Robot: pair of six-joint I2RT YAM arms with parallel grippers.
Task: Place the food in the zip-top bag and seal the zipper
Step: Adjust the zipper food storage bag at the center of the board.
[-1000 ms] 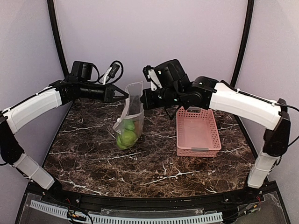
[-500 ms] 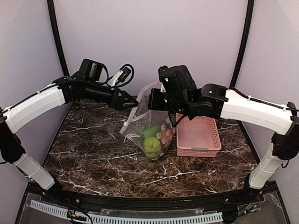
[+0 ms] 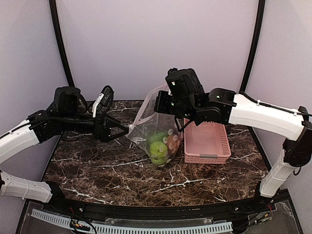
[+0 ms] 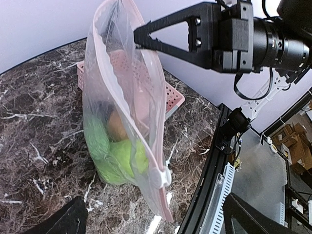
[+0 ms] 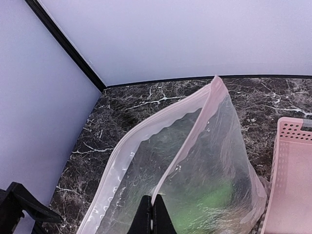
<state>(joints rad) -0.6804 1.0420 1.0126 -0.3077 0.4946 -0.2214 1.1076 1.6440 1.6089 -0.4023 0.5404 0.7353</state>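
Clear zip-top bag (image 5: pixel 204 156), top edge in right end effector (image 5: pixel 152 210).

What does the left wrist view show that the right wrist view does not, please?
Only left wrist: the white slider, a brown food piece, the front rail. Only right wrist: a left finger, the bag's parted mouth. Both: the bag pinched by the right fingers, green food, the pink basket, the marble table.

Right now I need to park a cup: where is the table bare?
Bare: the strip of dark marble tabletop between the clear dotted zip-top bag, the pink slotted plastic basket and the near black edge. Crowded: mid-table, the open left hand beside the bag, the right hand pinching its top.
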